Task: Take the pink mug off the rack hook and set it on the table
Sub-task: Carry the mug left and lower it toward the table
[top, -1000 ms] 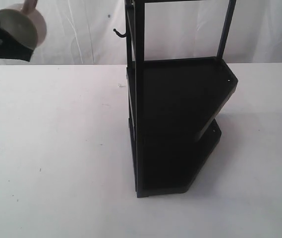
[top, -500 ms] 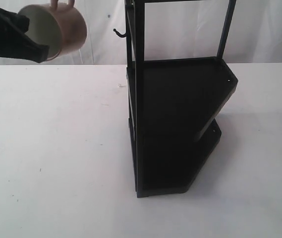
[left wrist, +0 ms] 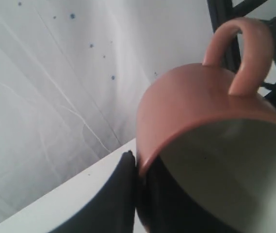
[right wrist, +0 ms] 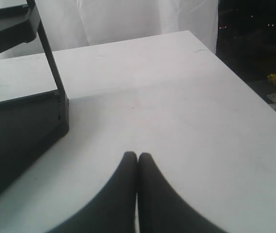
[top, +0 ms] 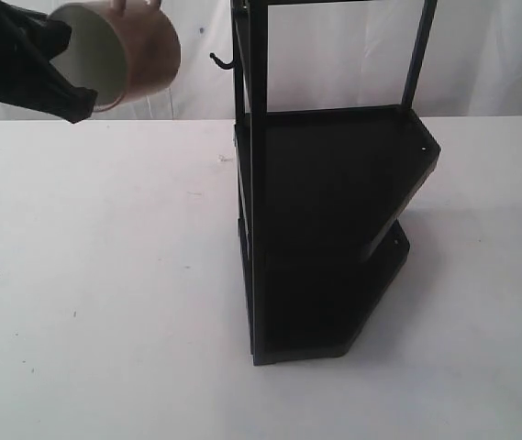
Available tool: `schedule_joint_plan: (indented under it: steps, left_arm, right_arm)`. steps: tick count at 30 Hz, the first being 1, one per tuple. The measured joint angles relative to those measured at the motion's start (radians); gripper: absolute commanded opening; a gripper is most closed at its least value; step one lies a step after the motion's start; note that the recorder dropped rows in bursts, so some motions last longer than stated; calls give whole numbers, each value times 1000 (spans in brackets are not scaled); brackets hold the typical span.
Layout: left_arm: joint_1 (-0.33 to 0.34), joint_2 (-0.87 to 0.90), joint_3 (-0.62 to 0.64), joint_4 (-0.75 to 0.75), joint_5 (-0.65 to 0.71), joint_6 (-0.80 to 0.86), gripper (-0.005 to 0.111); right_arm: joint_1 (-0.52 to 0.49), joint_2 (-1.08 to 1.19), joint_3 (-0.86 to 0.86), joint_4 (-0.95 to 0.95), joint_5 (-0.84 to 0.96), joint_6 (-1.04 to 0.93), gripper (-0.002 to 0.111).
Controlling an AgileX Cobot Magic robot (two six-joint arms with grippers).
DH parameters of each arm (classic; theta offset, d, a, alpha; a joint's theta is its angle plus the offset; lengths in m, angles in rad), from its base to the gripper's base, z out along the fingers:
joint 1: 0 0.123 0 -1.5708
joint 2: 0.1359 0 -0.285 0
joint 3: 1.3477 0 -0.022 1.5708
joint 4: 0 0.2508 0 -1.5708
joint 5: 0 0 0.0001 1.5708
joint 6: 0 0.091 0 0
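Upper left of the exterior view, the left gripper [top: 75,90] clamps the rim of the mug [top: 141,50], which hangs tilted above the table [top: 105,275], left of and clear of the hook [top: 221,61] on the rack [top: 334,220]. The right gripper [right wrist: 137,165] is closed and empty.

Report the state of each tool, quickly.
Left tool: closed on the rim of the dusty-pink ceramic mug, held in the air.
Right tool: closed, empty, above the white tabletop.
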Motion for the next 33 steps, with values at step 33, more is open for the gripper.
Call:
schedule_joint_plan:
  steps: [33]
  left_arm:
    - [692, -160, -50, 527, 953, -707, 0]
  right_arm:
    - [0, 0, 0, 0, 0, 0, 0]
